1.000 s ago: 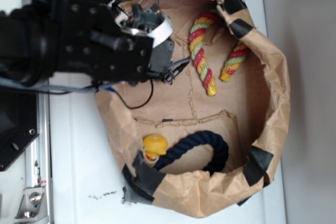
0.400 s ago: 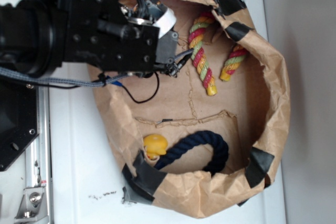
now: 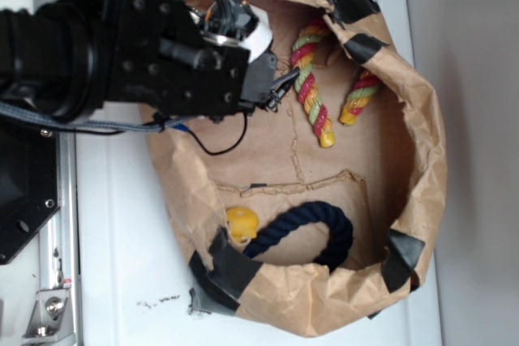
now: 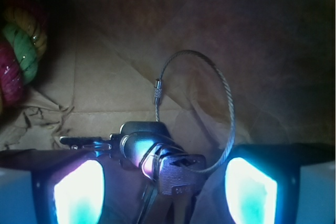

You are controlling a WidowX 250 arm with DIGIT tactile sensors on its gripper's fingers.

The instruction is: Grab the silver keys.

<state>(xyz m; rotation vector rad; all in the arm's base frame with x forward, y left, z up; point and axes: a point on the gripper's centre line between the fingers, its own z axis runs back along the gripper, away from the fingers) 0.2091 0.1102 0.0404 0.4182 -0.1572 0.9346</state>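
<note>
So in the wrist view the hand (image 4: 165,187) is spread wide, one glowing finger (image 4: 79,192) at each bottom corner, gripping nothing. The silver keys (image 4: 157,156) sit right between them at bottom centre on brown paper, wire ring looping upward. A striped rope (image 4: 21,51) pokes in at upper left. From outside, the black arm (image 3: 122,54) fills the upper left, reaching into the paper bag (image 3: 422,168). A navy rope (image 3: 316,228) and yellow duck (image 3: 242,223) are lower down.
</note>
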